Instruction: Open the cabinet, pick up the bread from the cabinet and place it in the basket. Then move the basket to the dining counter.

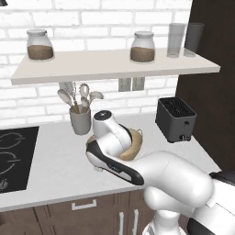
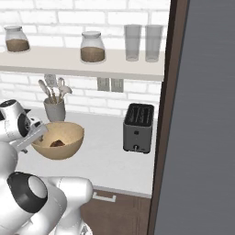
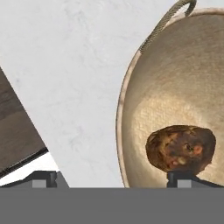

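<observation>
The hand view looks down on the bread point(image 3: 180, 148) lying low inside the basket point(image 3: 131, 109), with the wide-open gripper point(image 3: 116, 178) straddling the rim, while the right base view sets that basket point(image 2: 58, 140) on the worktop point(image 2: 108, 160) near the toaster point(image 2: 138, 128)
</observation>
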